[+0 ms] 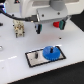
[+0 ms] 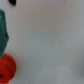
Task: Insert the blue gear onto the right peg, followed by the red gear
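A white table carries a dark base plate. The blue gear sits on that plate. The red gear sits on the table behind the plate, next to the gripper; it is not held.

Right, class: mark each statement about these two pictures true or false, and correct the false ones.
1. The blue gear sits on the black-edged base plate. True.
2. The red gear lies on that plate beside the blue gear. False: it is off the plate, further back, under the arm, next to a teal object.
3. The blue gear is larger than the red gear. True.
4. The wrist view shows the blue gear. False: it shows the red gear and the teal object over the white table.
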